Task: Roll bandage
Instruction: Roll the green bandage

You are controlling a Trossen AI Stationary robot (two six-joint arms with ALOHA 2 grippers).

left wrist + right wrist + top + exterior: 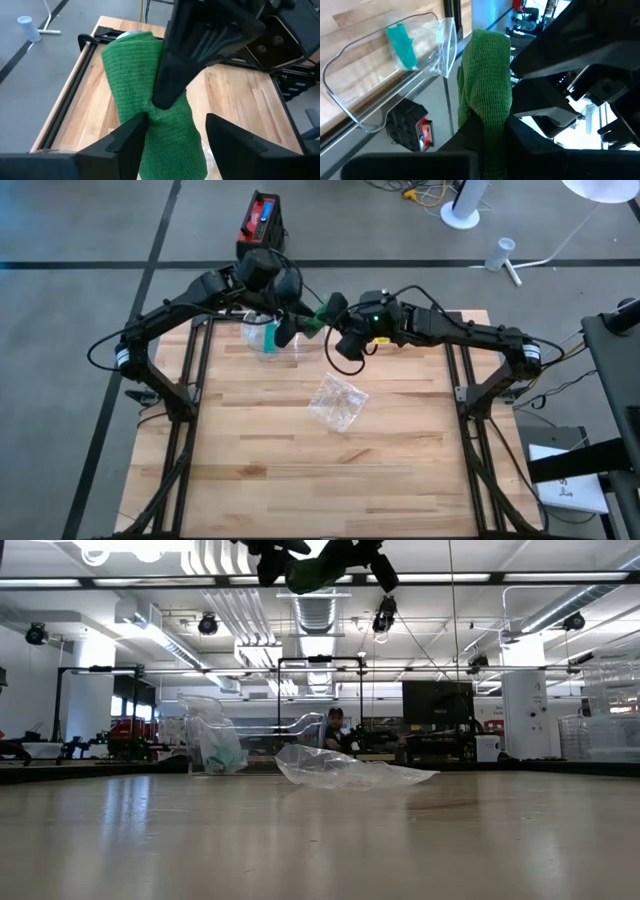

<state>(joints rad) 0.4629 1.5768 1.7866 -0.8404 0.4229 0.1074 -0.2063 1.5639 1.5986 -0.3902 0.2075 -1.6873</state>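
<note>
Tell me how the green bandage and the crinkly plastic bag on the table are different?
The green bandage is held up in the air between both arms; the crinkly plastic bag lies on the table. The bandage is solid green knit cloth; the bag is clear and see-through. Both look soft and floppy.

There are two robot arms, so also two grippers: the left gripper [292,323] and the right gripper [335,313]. Between them is one green bandage [150,100]. On the wooden table [400,470] I count one crumpled clear plastic bag [338,401] and one clear plastic container [375,65], and inside it one teal item [402,46], possibly a second bandage. On the floor stand one red and black device [262,220] and one white lamp base [461,217].
</note>
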